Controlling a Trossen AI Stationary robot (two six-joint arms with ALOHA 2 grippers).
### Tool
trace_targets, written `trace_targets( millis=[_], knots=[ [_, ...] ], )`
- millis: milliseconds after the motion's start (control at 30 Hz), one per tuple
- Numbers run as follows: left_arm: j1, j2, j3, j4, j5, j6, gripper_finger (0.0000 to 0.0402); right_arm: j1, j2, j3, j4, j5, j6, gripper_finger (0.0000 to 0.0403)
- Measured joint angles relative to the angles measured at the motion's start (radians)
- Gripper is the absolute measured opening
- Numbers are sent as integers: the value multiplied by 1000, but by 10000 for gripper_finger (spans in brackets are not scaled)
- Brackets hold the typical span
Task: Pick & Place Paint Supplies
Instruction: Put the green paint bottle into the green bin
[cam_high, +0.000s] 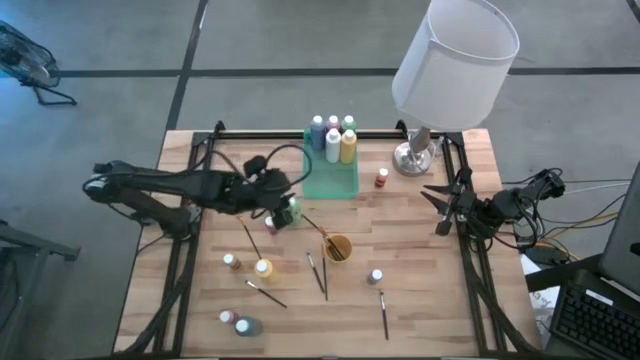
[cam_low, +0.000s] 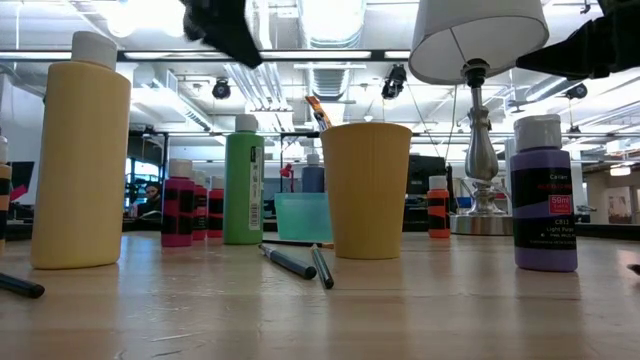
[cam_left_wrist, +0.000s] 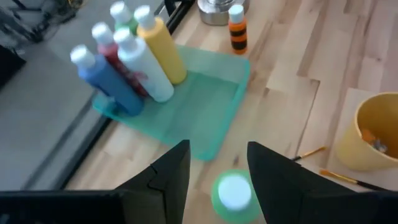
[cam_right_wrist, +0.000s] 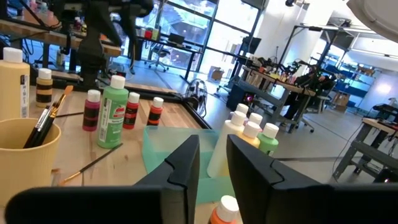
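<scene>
The left gripper's (cam_left_wrist: 217, 171) fingers are standing apart, well above the green bottle (cam_left_wrist: 234, 194) just beside the tray (cam_left_wrist: 214, 115); contact is probably not made. It is likely a light, stiff, slick bottle: gripping the body below the cap looks best. Five bottles are standing in the tray. The right gripper (cam_right_wrist: 212, 163) is waiting, fingers slightly parted

I count five paint bottles (cam_high: 333, 145) in one green tray (cam_high: 330, 185), at least eight more bottles on the table (cam_high: 430, 300), six loose paintbrushes (cam_high: 383, 315), one orange-yellow cup (cam_high: 337, 248), one lamp (cam_high: 455, 60).
</scene>
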Motion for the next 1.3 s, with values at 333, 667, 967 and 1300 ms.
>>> trace_targets(
  millis=[333,667,967,1300],
  knots=[
    [-16,-197,-357,223,29,-147,165,0,0,0,0,0,0,113],
    [-18,-232,-484,361,95,-110,165,0,0,0,0,0,0,140],
    [-17,-232,-493,386,95,-100,165,0,0,0,0,0,0,160],
    [-18,-232,-493,401,95,-60,193,0,0,0,0,0,0,175]
  ],
)
